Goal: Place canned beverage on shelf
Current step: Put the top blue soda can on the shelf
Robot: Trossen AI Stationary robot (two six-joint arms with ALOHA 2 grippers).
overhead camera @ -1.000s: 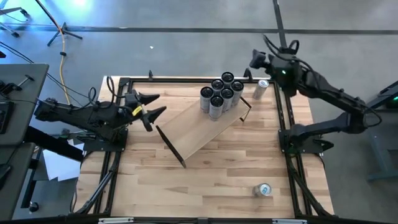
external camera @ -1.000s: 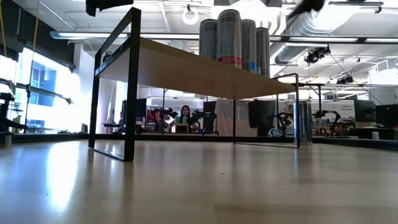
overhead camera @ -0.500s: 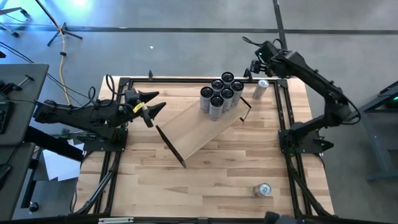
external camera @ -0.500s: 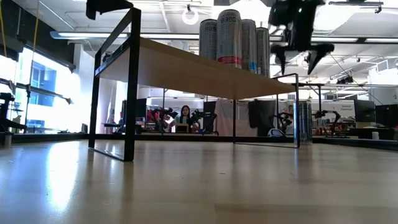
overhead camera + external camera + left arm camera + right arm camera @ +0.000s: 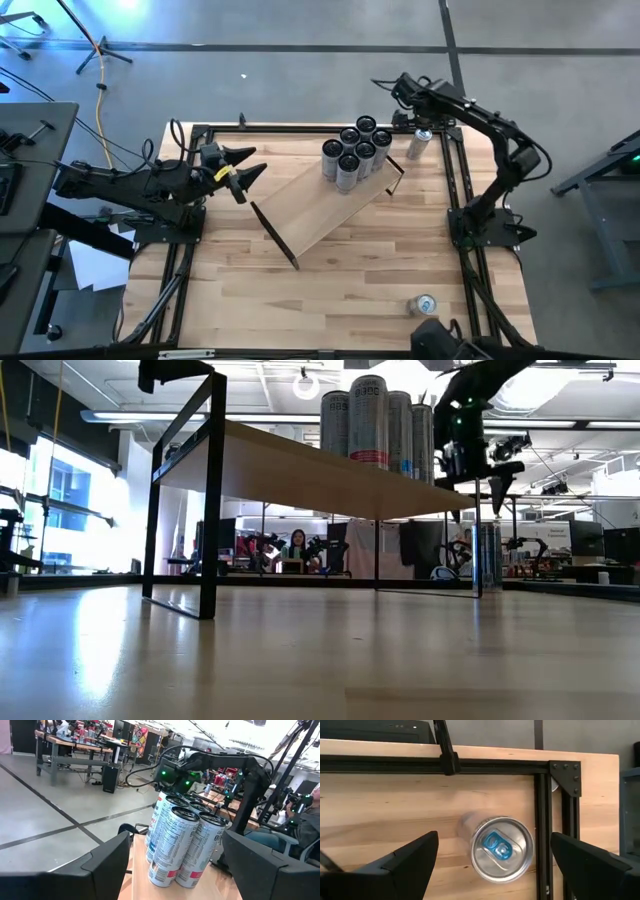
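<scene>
The shelf (image 5: 320, 205), a pale board on black brackets, stands slantwise at mid-table. Several cans (image 5: 356, 150) stand upright on its far right end, and they also show in the low view (image 5: 375, 415) and the left wrist view (image 5: 182, 840). One more can (image 5: 421, 143) stands on the table at the far right corner. My right gripper (image 5: 415, 112) hangs open above it, pointing steeply down, and the can top (image 5: 502, 849) shows between its fingers, untouched. My left gripper (image 5: 245, 165) waits open and level at the table's left, facing the shelf cans.
Another can (image 5: 426, 305) stands near the table's front right edge. A black frame rail (image 5: 542, 820) runs close beside the corner can. The table's near half in front of the shelf is bare wood (image 5: 330, 300).
My right gripper has come down over the far right corner and tipped from nearly level to pointing steeply down at the can there. Its arm has folded in over the table's right edge. Its fingers have stayed open.
</scene>
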